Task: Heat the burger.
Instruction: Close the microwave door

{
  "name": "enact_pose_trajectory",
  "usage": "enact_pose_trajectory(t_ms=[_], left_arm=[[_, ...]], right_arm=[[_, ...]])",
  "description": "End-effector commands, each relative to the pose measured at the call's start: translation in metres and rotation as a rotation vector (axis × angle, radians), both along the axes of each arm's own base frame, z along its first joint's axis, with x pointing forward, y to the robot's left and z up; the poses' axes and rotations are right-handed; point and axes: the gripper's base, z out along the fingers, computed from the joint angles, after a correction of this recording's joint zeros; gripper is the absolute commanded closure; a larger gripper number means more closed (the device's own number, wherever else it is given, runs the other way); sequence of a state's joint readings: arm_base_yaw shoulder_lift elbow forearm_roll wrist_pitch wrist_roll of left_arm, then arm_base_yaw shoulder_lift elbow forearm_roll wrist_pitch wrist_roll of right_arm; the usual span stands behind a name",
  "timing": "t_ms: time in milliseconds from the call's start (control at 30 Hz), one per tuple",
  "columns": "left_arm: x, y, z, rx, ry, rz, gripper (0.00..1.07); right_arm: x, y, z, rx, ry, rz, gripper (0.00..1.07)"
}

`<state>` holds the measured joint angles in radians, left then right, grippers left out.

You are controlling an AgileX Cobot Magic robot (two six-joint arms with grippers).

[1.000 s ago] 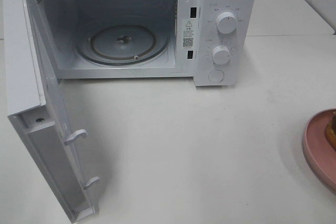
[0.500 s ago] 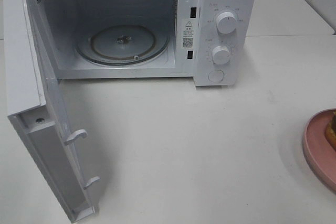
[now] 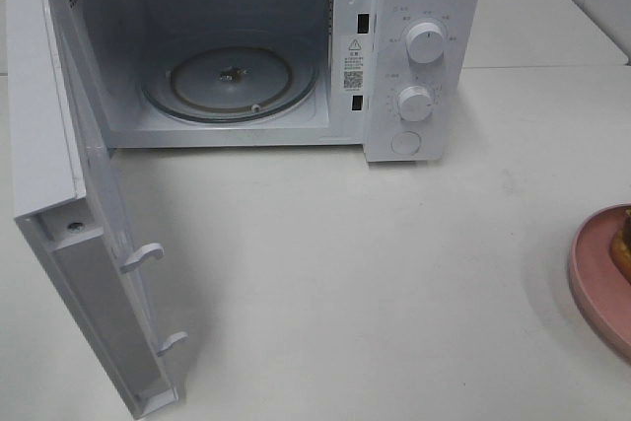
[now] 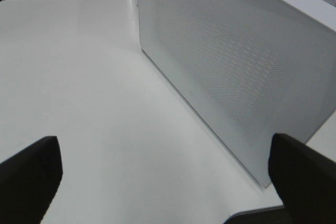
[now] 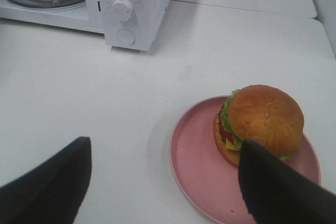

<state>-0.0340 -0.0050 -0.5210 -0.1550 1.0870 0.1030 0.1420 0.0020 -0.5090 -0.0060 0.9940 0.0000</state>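
**Burger on the plate**

The burger [image 5: 261, 123] stands upright on a pink plate [image 5: 195, 167], toward one side of it. Its top bun is glossy golden-brown. Under it green lettuce, red tomato and yellow cheese show at the edge. It is whole, and nothing touches it.

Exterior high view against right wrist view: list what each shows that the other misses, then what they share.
Only the exterior high view shows the white microwave's swung-open door and the whole cavity. Only the right wrist view shows the whole tall burger with golden-brown bun, lettuce, tomato and cheese, and the open black right end effector. Both show the round glass turntable, the two white knobs, the round pink plate and the white table.
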Motion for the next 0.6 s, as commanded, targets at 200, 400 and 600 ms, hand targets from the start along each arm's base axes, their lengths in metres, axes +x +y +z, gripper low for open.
enact_pose_trajectory(t_ms=[200,400,600], left_arm=[[-0.0020,-0.0001,0.0009,-0.002,-0.029,0.001,0.06],[-0.0020,-0.0001,0.0009,-0.002,-0.029,0.001,0.06],[-0.0020,-0.0001,0.0009,-0.002,-0.029,0.001,0.06]], right_arm=[[-0.0039,0.0005,-0.0030,0.002,-0.023,-0.043,0.31],[-0.0039,0.0005,-0.0030,0.002,-0.023,-0.043,0.31],[-0.0039,0.0005,-0.0030,0.002,-0.023,-0.043,0.31]])
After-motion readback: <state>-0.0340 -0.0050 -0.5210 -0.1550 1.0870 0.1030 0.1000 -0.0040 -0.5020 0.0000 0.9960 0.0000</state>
